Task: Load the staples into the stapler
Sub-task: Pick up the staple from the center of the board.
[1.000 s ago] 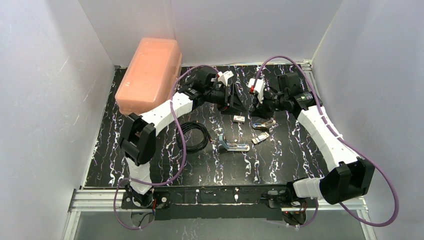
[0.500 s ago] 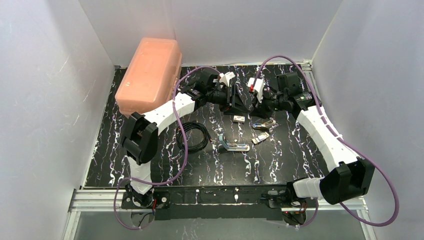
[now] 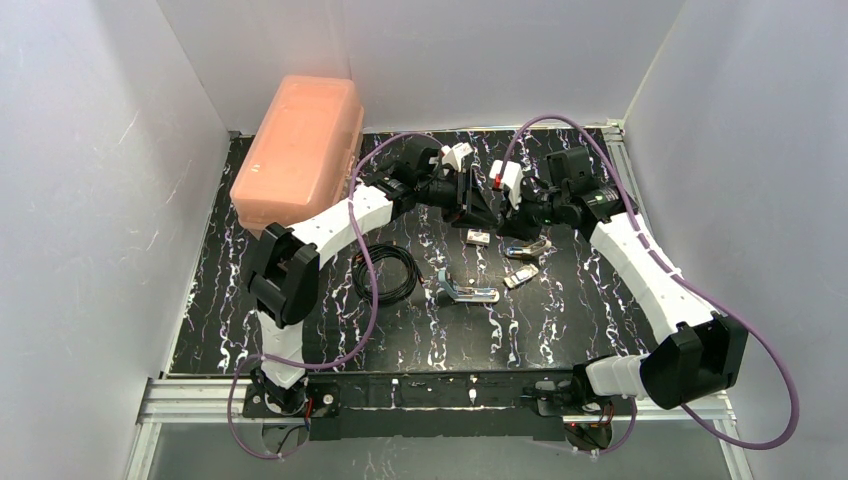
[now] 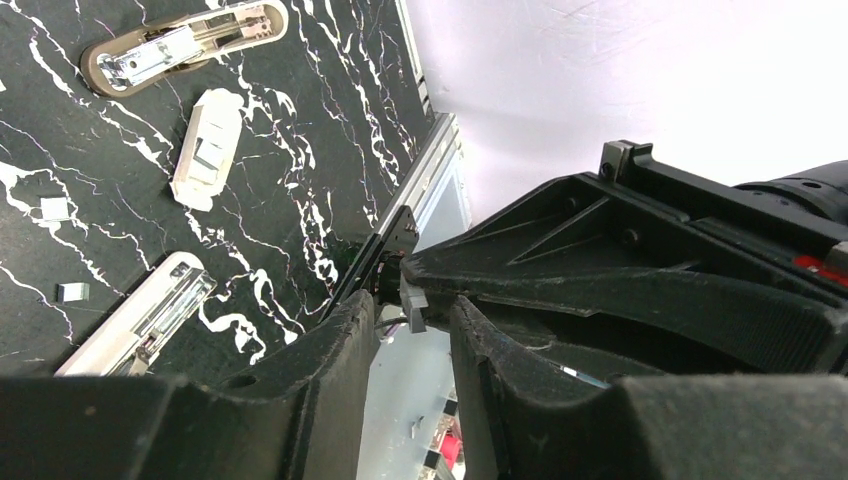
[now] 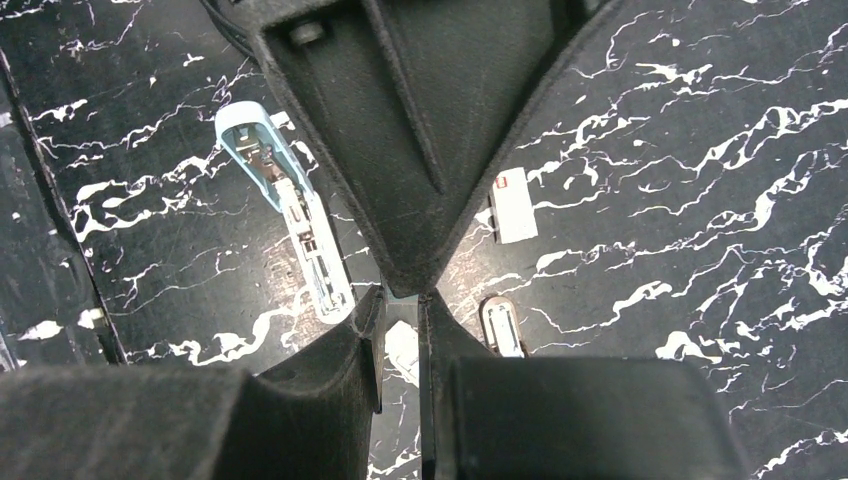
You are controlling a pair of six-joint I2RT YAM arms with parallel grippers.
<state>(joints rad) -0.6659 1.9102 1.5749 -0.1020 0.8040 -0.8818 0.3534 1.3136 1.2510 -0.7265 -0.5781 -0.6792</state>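
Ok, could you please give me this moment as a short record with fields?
Right gripper: shut on the staples, a small grey strip, raised above the table
Left gripper: jaws open either side of that strip, not clamped on it
Stapler: light blue, lying on the table with its metal channel showing, untouched
Stage: apparently a hand-over in mid-air; loading not yet begun
Also on the table: small white block, black cable coil, orange box
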